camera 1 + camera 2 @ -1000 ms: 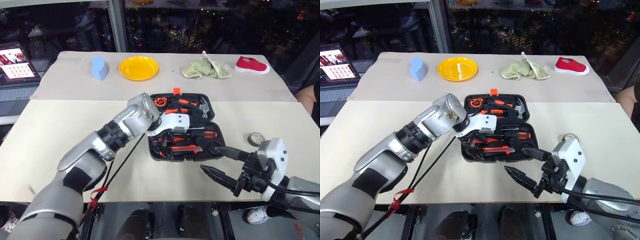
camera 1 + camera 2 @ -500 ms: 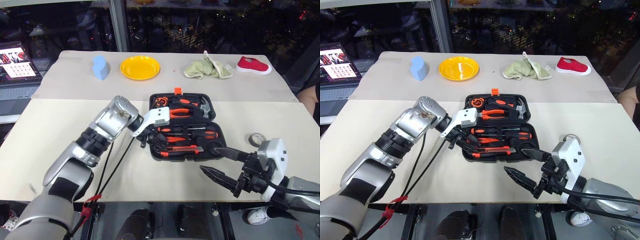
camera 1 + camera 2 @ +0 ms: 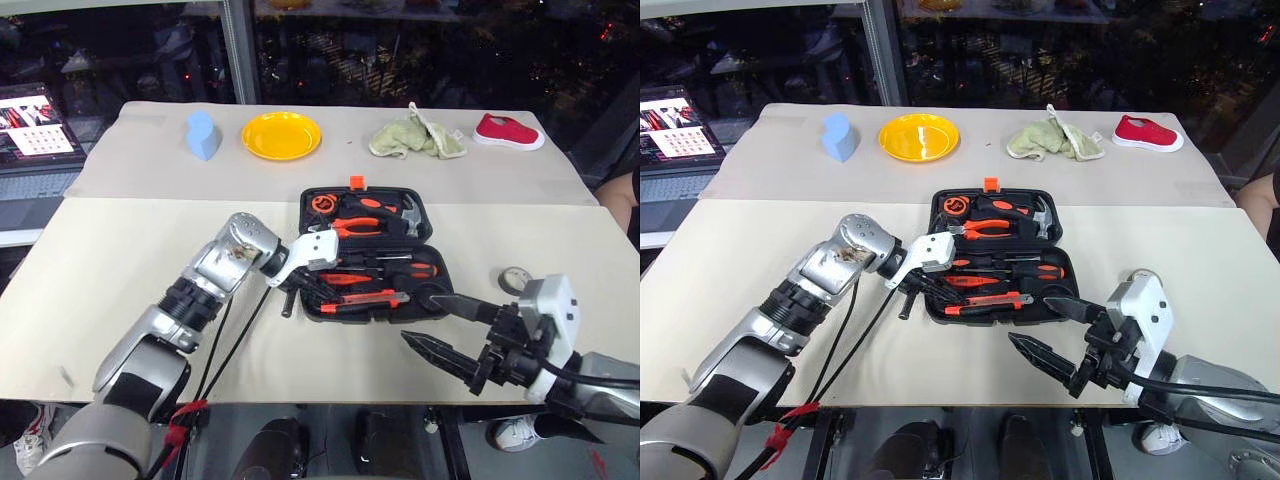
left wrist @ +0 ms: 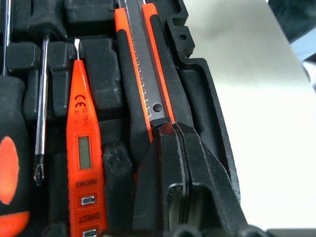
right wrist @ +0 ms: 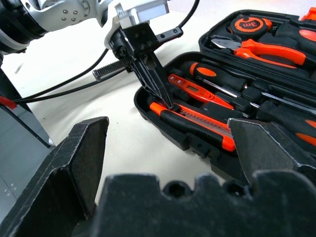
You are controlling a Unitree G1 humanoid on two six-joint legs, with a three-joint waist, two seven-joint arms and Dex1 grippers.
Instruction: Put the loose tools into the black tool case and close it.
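i note the left gripper (image 5: 165, 102) has closed, tips on the utility knife (image 5: 190, 121) at centre frame; right gripper (image 3: 432, 322) stays open.

Matt black plastic case (image 3: 425, 293); crumpled cloth towel (image 3: 415, 136).

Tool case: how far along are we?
Done: utility knife, tester screwdriver and two screwdrivers lie in the tool case. In hand: nothing; left gripper, jaws shut, presses at the knife's end. Left: tape roll lies on the table, case open.

Beige table (image 3: 120, 250), dark windows (image 3: 420, 50) behind, laptop (image 3: 35, 125) left.
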